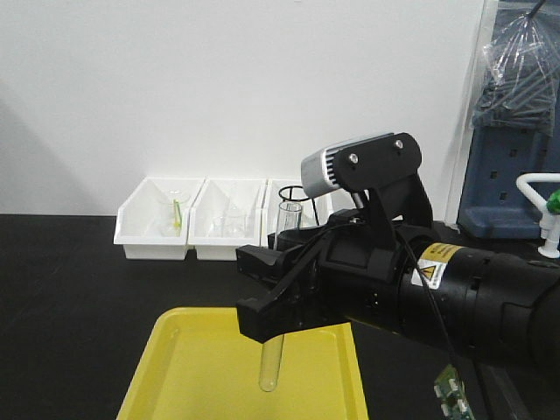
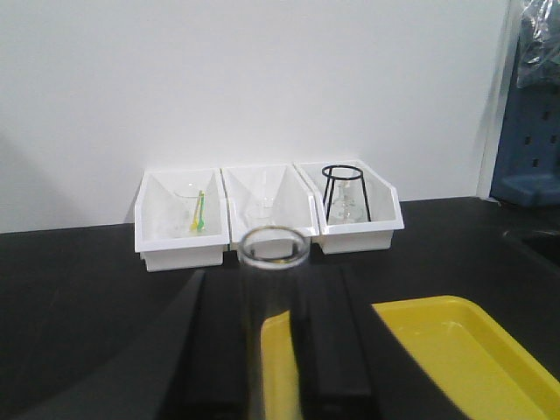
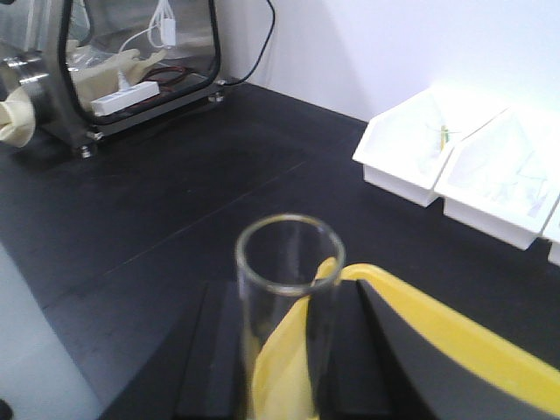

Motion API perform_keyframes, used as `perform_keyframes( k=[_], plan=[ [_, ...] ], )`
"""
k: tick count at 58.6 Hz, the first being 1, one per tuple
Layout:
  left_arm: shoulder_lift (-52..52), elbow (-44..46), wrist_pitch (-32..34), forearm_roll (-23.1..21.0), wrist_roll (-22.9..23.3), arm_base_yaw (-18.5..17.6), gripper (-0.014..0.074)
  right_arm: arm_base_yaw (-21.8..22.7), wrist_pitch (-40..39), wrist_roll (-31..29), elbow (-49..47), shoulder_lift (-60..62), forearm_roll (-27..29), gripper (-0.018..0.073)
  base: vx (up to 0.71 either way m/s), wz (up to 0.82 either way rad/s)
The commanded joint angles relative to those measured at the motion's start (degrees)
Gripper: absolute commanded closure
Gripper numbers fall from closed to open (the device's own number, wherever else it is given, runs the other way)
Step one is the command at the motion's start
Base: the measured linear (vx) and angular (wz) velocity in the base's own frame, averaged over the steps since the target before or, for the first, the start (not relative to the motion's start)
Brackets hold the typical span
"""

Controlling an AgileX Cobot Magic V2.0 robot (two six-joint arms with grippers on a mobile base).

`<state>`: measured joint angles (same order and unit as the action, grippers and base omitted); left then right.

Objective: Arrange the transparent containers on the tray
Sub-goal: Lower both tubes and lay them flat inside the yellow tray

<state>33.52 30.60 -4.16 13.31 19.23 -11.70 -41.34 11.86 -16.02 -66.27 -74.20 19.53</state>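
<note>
right claw (image 1: 255, 287) clamps test tube (image 1: 270, 366), tray (image 1: 175, 367) under it; left claw (image 2: 269, 350) clamps second tube (image 2: 273, 297). light, slick, brittle glass: hold mid-body, gently.

Three bins (image 1: 226, 250) sit side by side behind the tray (image 1: 179, 372) on the worktop (image 1: 70, 297); a tube (image 1: 269, 366) hangs over the tray.

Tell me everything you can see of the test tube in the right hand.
The test tube is slim clear glass with a round bottom and an open rim, and it looks empty. It stands nearly upright, leaning slightly, clamped mid-length between the fingers of the right hand. Its rim rises above the fingers, and its bottom hangs over the yellow tray. Whether it touches the tray floor cannot be told.
</note>
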Motion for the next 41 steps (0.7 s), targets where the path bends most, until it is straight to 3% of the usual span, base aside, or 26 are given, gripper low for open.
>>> perform_keyframes(
  k=[1,41],
  plan=[
    [-0.1,1.7,4.5,-0.3,0.6,-0.2,0.0462,0.2,-4.4,-0.3,-2.1,1.8,0.0,0.0352,0.28,-0.04],
    [-0.1,1.7,4.5,-0.3,0.6,-0.2,0.0462,0.2,-4.4,-0.3,-2.1,1.8,0.0,0.0352,0.2,-0.01]
  ],
)
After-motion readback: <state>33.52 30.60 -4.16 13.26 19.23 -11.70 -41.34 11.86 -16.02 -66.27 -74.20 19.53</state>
